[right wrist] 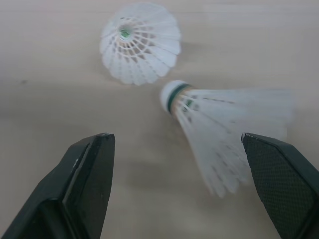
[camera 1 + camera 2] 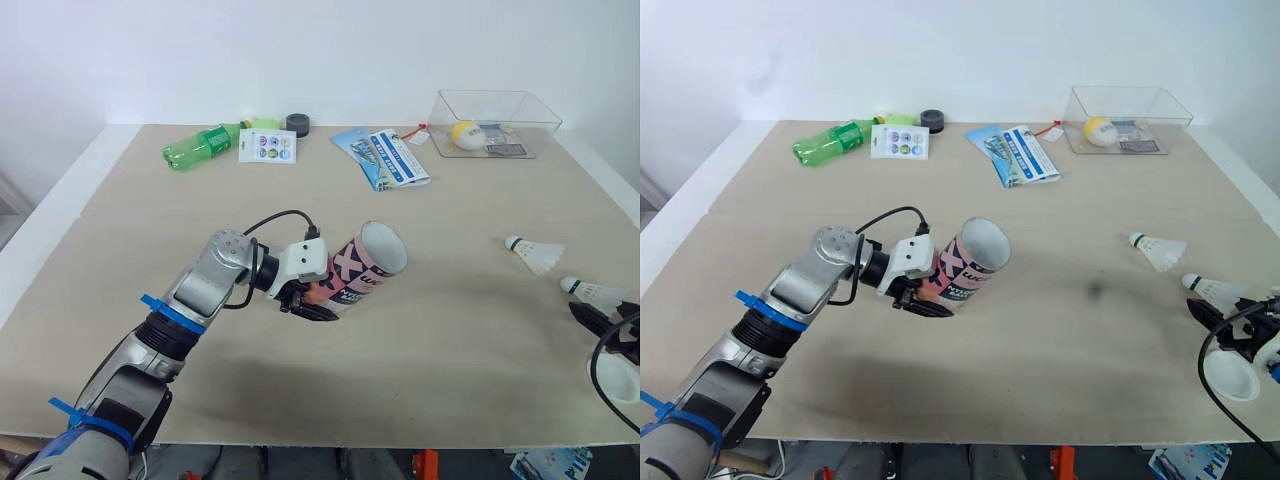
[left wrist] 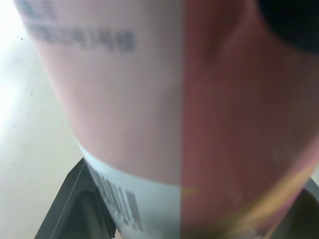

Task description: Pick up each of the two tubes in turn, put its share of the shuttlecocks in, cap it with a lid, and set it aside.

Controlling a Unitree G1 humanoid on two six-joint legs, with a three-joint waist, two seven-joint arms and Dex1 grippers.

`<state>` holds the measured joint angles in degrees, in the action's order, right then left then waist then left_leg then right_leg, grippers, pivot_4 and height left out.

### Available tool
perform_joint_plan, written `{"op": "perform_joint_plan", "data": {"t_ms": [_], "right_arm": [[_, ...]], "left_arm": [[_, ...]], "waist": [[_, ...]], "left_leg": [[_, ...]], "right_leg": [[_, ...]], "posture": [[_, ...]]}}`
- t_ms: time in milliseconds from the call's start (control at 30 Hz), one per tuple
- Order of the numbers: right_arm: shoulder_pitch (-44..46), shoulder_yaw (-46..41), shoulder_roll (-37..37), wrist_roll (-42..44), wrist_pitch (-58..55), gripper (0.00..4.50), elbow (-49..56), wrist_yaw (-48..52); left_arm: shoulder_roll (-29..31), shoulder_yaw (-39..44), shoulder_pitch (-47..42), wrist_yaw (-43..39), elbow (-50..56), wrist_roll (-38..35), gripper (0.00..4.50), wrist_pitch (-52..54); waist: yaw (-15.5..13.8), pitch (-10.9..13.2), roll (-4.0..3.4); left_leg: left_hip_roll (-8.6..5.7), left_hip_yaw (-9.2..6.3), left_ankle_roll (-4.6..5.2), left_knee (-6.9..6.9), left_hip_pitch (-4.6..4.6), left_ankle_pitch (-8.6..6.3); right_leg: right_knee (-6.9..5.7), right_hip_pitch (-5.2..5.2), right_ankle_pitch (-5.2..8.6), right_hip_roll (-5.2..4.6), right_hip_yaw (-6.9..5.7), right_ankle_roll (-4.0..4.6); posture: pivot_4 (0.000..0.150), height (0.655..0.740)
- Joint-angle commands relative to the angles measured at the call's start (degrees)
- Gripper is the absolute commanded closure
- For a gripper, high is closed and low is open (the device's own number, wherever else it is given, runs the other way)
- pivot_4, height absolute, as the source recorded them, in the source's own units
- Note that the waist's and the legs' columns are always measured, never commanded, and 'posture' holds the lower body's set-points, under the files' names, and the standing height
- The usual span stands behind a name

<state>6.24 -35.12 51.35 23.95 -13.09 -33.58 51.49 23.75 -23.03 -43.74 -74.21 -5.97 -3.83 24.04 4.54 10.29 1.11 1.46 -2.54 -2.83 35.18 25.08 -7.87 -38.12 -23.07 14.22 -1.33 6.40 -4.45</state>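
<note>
A pink and white tube [image 2: 362, 263] is held tilted above the table's middle, its open mouth turned up and to the right. My left gripper [image 2: 312, 304] is shut on the tube's lower end; in the left wrist view the tube [image 3: 174, 99] sits right against the camera. Two white shuttlecocks lie at the right: one [image 2: 536, 254] farther off, one [image 2: 596, 292] near the edge. My right gripper [image 1: 184, 189] stands open low over the table, just short of the nearer shuttlecock [image 1: 224, 124], with the other shuttlecock [image 1: 139, 42] beyond it.
Along the back lie a green bottle [image 2: 200, 147], a white card [image 2: 267, 146], a black roll [image 2: 297, 124], blue leaflets [image 2: 385, 157] and a clear box [image 2: 495, 122] holding a yellow ball. The table's right edge is close to my right gripper.
</note>
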Motion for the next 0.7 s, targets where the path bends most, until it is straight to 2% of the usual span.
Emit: {"op": "perform_joint_plan", "data": {"t_ms": [33,267,533,700], "right_arm": [[2.25,0.29,0.69,-0.42,2.51,0.98,-1.55,-0.67],[3.46,0.95,0.63,-0.92,5.09,4.43,-3.67,-1.80],[0.80,0.38,-0.96,-0.52,7.09,4.48,0.04,-2.96],[-1.66,-1.67,0.54,-0.07,6.72,4.48,13.56,-6.08]], "left_arm": [[-0.07,-0.10,-1.28,0.21,0.85,-0.47,1.72,-0.93],[0.29,-0.15,-1.61,0.05,-0.12,-0.16,1.72,-1.72],[0.54,-0.36,-3.02,-0.42,-3.78,0.75,1.72,-4.27],[-0.08,0.03,-5.25,-1.24,-9.25,0.66,1.72,-6.99]], "waist": [[0.00,0.00,0.00],[-0.09,0.00,0.00],[-0.11,0.01,0.01],[-0.03,0.00,-0.02]], "left_leg": [[0.00,0.01,0.00,0.00,0.00,0.00],[0.00,0.00,0.00,-0.01,0.03,-0.01],[-0.01,0.01,0.01,0.00,0.02,0.00],[0.00,0.01,0.01,0.00,0.02,0.00]], "right_leg": [[0.00,0.00,0.00,0.00,0.00,0.00],[0.01,0.01,0.03,-0.01,0.00,-0.03],[0.01,0.01,0.01,-0.01,0.01,-0.02],[0.00,-0.01,0.01,0.00,0.02,-0.02]], "posture": [[0.150,0.7400],[0.150,0.7400],[0.150,0.7400],[0.150,0.7400]]}}
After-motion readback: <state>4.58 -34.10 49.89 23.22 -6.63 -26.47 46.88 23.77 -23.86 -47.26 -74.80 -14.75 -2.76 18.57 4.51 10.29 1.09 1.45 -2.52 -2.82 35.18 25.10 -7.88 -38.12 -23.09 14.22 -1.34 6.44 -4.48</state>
